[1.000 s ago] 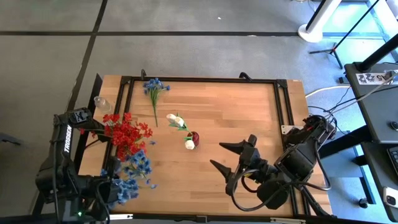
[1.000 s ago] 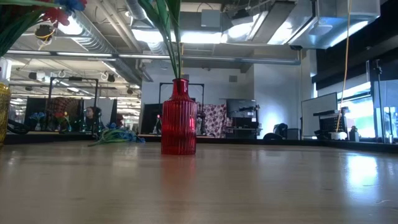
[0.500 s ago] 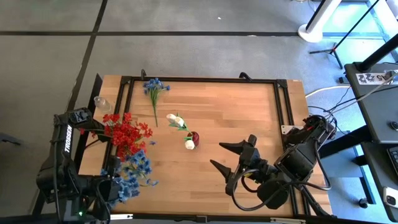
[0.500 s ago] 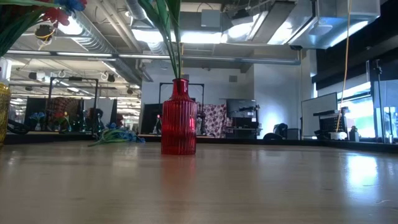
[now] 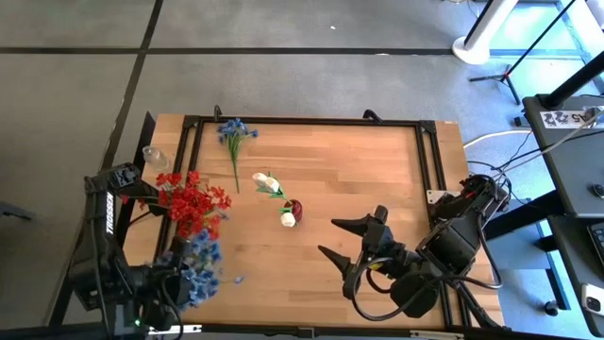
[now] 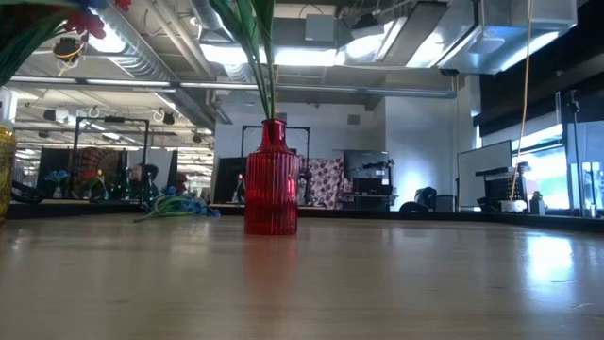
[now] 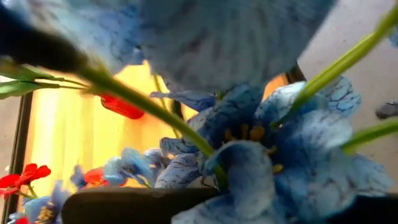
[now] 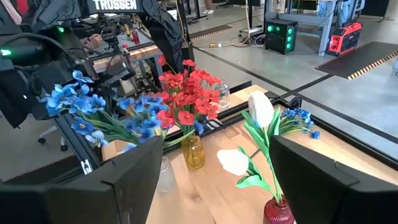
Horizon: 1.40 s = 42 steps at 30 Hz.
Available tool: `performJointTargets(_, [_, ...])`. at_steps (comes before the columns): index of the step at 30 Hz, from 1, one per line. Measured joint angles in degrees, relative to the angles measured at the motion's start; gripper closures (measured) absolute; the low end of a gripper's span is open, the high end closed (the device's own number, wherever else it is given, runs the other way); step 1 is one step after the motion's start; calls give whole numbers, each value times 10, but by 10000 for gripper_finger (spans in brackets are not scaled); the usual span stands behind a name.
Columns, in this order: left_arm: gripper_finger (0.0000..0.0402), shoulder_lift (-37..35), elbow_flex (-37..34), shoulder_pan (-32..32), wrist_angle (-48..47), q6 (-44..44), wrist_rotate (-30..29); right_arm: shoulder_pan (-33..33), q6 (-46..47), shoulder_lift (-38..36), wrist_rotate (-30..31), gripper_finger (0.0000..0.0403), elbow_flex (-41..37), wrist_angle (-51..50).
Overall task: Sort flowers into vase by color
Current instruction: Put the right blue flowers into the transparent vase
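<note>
The left gripper (image 5: 175, 283) is clamping a blue bunch (image 5: 195, 267) near the table's (image 5: 359, 179) front left corner, probably carrying it to a vase, while the right gripper (image 5: 342, 255) is waiting wide open.

Grey floor (image 5: 283, 76) with dark seams; exposed ceiling ducts (image 6: 142, 52); bright ceiling lights (image 6: 311, 47).

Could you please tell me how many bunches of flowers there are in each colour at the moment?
Blue: 3, the loose blue sprig lying on the table, the held blue bunch in the left gripper and the blue bunch in the clear vase
Red: 1, the red bunch
White: 1, the white tulips in the red vase
Total: 5
</note>
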Motion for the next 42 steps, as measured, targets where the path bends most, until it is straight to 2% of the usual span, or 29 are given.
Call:
performJointTargets(6, [398,0,37,0,1,1,5,0,-2,0,0,107,0,-4])
performJointTargets(13, [398,0,41,0,1,25,63,0,-2,0,0,107,0,-4])
performJointTargets(23, [398,-1,81,18,2,112,76,0,-2,0,0,107,0,-4])
performJointTargets(31, [398,-2,59,33,1,139,117,0,13,0,0,107,0,-4])
performJointTargets(38, [398,-2,27,33,1,113,101,0,13,0,-1,107,0,-5])
performJointTargets(42, [398,-5,24,32,0,48,54,0,14,0,-3,107,0,-7])
